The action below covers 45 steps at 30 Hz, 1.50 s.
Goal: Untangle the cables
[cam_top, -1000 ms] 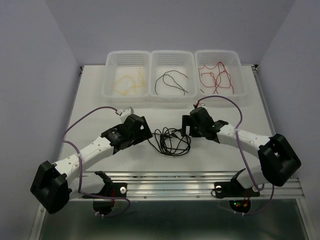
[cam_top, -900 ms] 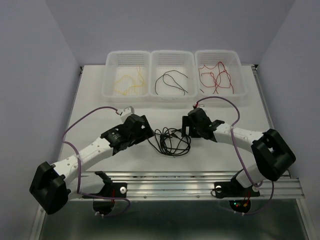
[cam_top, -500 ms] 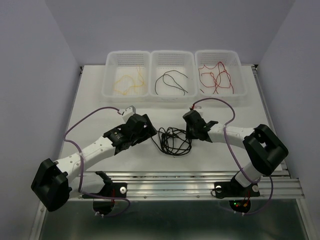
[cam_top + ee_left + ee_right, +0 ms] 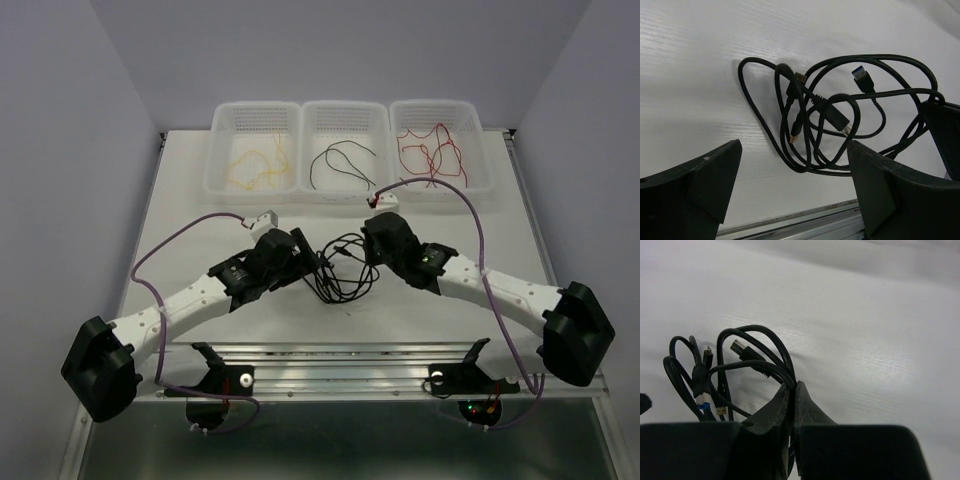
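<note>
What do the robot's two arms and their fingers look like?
Both the left arm and right arm have white links with bulky black joint housings and black wrists. A purple cable loops along each, ending at a small white connector block. The fingers are matte black, broad and wedge-shaped, with no visible markings.

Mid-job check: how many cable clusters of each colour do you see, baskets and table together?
Black: 2, the binned black cables and the black tangle
Yellow: 1, the yellow cables
Red: 1, the red cables
Total: 4
</note>
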Motion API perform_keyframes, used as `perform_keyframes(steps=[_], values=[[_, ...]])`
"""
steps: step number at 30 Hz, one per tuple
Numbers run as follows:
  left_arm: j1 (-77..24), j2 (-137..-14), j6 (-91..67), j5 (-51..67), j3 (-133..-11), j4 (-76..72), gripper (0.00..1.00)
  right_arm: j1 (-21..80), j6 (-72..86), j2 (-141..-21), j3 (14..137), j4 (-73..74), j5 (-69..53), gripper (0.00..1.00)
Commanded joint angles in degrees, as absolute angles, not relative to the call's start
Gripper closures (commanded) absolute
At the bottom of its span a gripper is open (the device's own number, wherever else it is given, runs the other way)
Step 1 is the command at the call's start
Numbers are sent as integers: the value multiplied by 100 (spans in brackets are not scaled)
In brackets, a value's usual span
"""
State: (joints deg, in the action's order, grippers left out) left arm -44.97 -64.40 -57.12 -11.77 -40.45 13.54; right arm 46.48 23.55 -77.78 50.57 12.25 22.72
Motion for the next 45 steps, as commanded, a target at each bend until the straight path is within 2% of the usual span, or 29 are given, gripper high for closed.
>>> perform_keyframes(steps=[1, 8, 15, 26, 30, 38, 41, 42, 44, 45], values=[[-4553, -6039, -5652, -1029, -3999, 932, 1, 4852, 1652, -7138, 5221, 713, 2286, 99], [-4588, -5643, -5467, -862, -3815, 572, 1, 4904, 1222, -6171, 5405, 378, 1521, 99], [-4623, -5291, -5309, -213, -3542, -350, 1, 4904, 1388, -6179, 5651, 756, 1336, 99], [-4781, -5616, -5089, -149, -3410, -677, 2, 4904, 1679, -6293, 5941, 984, 1424, 99], [-4869, -5844, -5001, -36, -3437, -878, 4, 4904, 1819, -6275, 6003, 1081, 1441, 99], [-5440, -6091, -4975, 132, -3410, -932, 6, 4904, 1969, -6530, 6144, 1292, 2258, 99], [-5484, -6056, -5053, 62, -3349, -905, 21, 4904, 2013, -6609, 6170, 1327, 2417, 99], [-5493, -6056, -5071, 53, -3340, -888, 34, 4904, 2021, -6627, 6170, 1318, 2443, 99], [-5493, -6003, -5106, 62, -3331, -792, 45, 4904, 2021, -6653, 6187, 1327, 2522, 99], [-5493, -5994, -5124, -95, -3331, -756, 59, 4904, 2021, -6671, 6187, 1336, 2540, 99]])
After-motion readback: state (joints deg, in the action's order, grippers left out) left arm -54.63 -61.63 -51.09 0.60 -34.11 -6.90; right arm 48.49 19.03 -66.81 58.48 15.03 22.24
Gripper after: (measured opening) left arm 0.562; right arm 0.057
